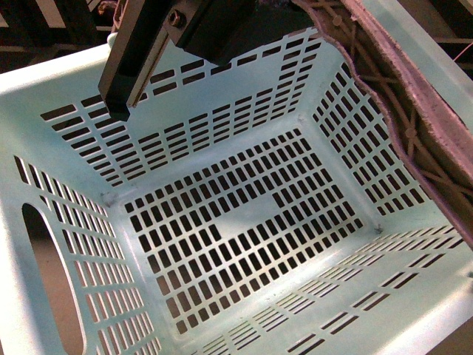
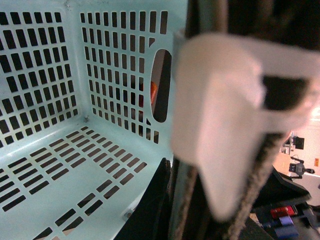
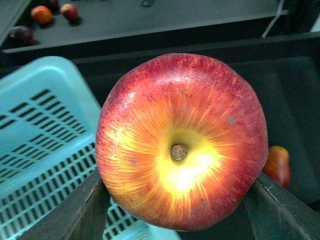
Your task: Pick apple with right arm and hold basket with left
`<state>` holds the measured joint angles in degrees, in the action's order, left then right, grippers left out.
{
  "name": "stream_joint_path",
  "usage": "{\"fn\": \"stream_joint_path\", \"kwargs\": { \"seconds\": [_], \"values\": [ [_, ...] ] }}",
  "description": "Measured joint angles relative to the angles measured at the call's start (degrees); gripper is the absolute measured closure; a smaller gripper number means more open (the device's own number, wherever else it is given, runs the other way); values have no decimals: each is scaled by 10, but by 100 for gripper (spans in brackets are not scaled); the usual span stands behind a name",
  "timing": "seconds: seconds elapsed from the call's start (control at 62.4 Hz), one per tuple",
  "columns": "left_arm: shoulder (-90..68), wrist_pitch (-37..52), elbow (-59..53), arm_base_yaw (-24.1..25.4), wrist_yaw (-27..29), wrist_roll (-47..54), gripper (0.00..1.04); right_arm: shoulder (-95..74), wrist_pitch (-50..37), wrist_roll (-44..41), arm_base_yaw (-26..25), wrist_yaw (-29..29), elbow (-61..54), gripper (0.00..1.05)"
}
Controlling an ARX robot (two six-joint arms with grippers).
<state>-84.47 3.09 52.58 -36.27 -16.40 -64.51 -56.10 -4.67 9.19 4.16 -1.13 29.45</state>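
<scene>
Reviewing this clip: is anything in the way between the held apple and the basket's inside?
Nothing visible. The apple sits clamped in the right gripper, the basket shows close behind it, and its slotted floor is bare.

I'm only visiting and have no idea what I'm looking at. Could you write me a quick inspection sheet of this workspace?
Surface: dark tabletop behind the apple.
Job's things: apple gripped between two dark fingers; basket empty inside.
Clutter: orange fruit, red fruit and dark purple fruit at the back; a red-orange fruit nearer.
Hands: right hand shut on the apple; left hand clamped on the basket's wall.
Cables: a pale strip; cannot tell if it is a cord.
Surroundings: blurred room past the basket.
</scene>
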Motion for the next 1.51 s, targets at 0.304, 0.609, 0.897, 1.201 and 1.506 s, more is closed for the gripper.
{"fn": "stream_joint_path", "kwargs": {
  "seconds": [0.304,0.609,0.897,1.201,1.506],
  "values": [
    [0,0,0,0,0,0,97,-34,-18,49,179,-70,-18,40],
    [0,0,0,0,0,0,97,-50,-23,63,207,-104,-35,17],
    [-2,-1,-1,0,3,3,97,72,42,63,148,-174,-40,9],
    [-2,-1,0,0,1,5,97,203,-121,-23,30,-66,-162,28],
    [-2,-1,0,0,4,2,97,281,-168,-83,-39,9,-235,84]
  ]
}}
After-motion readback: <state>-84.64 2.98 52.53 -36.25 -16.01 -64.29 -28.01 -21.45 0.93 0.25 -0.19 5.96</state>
